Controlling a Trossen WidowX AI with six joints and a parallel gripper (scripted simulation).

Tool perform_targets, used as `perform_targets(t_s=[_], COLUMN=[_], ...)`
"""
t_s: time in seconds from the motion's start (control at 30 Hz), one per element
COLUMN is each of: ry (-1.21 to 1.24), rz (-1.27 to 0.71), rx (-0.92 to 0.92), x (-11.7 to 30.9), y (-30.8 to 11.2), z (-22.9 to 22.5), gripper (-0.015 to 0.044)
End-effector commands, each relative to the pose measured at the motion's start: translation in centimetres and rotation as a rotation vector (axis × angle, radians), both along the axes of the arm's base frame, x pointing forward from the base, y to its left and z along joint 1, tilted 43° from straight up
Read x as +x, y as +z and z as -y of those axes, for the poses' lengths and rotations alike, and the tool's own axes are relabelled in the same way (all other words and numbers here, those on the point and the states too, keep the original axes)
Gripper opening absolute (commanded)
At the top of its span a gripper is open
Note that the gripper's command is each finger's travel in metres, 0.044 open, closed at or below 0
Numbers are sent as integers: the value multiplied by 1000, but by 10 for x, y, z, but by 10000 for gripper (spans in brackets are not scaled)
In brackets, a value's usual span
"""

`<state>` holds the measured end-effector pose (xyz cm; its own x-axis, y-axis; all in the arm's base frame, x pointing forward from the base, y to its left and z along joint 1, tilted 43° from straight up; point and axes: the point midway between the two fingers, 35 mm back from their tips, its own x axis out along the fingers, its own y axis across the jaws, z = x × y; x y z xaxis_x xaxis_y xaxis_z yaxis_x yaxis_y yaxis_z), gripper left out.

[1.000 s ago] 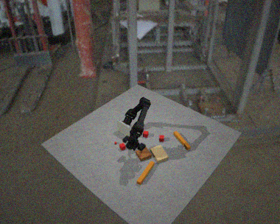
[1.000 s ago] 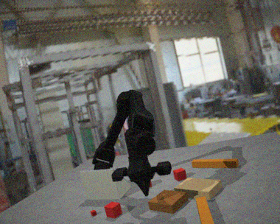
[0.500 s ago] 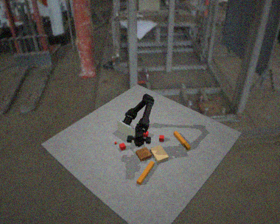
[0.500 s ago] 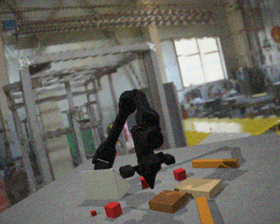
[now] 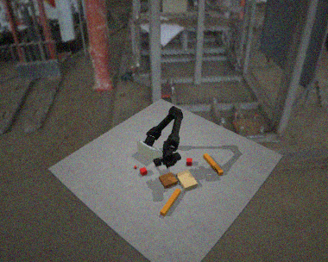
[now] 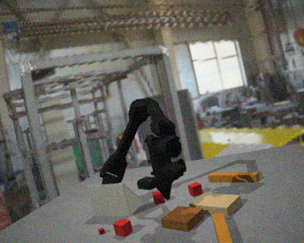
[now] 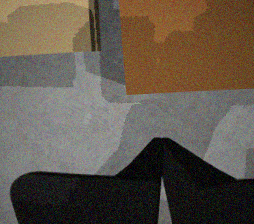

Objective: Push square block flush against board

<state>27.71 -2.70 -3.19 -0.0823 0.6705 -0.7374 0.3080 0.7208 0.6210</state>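
Note:
The brown square block [image 5: 167, 180] [image 6: 182, 219] [image 7: 203, 55] lies flat beside the pale tan board [image 5: 187, 179] [image 6: 218, 203] [image 7: 33, 30]. In the wrist view a narrow strip of table shows between their facing sides, so they are apart. Their near edges are not even: the block's reaches further toward the gripper. My gripper [image 5: 168, 166] [image 6: 167, 198] [image 7: 160, 145] is shut and empty. Its tips are just off the block's near side, on the arm-base side, and touch neither part. Their exact height over the table is hard to tell.
Orange bars [image 5: 170, 202] [image 5: 213, 164] [image 6: 233, 177] [image 6: 222, 228] lie near the board. Red cubes [image 5: 143, 171] [image 5: 189, 161] [image 6: 122, 227] [image 6: 195, 189] [image 6: 158, 197] and a tiny red cube [image 5: 135, 167] [image 6: 102, 231] lie around the gripper. A whitish wedge [image 6: 110, 201] stands near the arm's base.

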Motion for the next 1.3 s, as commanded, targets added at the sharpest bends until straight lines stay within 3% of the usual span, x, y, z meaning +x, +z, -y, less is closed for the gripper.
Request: perform_targets(t_s=[0.0, 0.17, 0.33, 1.27], ry=[50, 50, 50, 50], rz=[45, 45, 45, 47], rx=[11, 10, 13, 13], x=[-4, -4, -9, 21], y=[4, 1, -36, -42], z=[-7, -9, -44, -40], gripper=[0, 0, 0, 0])
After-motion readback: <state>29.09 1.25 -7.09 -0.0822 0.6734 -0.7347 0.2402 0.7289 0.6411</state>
